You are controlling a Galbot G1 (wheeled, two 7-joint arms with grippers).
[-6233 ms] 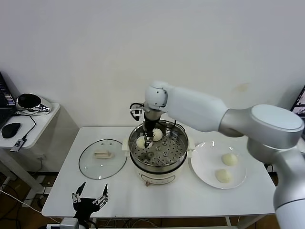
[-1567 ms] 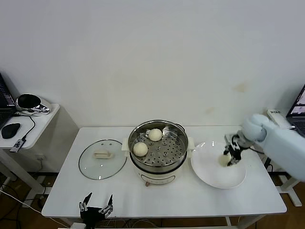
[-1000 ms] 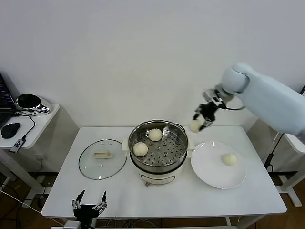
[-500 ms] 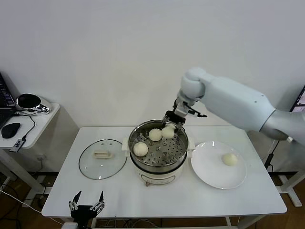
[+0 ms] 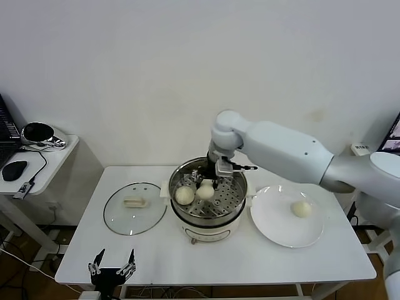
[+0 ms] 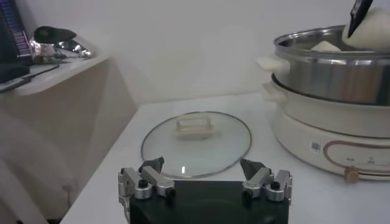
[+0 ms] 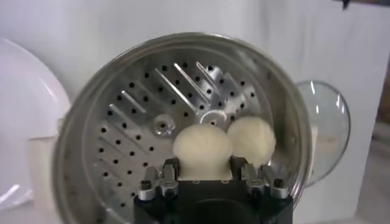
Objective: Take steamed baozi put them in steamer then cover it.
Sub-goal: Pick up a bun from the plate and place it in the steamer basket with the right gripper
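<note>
The steamer stands mid-table, a shiny pot on a white base. My right gripper hangs low over its perforated tray, shut on a cream-white baozi. In the right wrist view that baozi sits between the fingers, with another baozi right beside it on the tray. In the head view this second one lies toward my left. One more baozi rests on the white plate. The glass cover lies flat on the table left of the steamer. My left gripper waits open at the table's front edge.
The left wrist view shows the cover just ahead of the left gripper and the steamer to the right of it. A low side table with a mouse and headset stands at far left. A wall runs behind the table.
My right gripper has carried the baozi from above the steamer's back rim down and forward into the pot, beside the bun on the left. The left arm has barely shifted.
</note>
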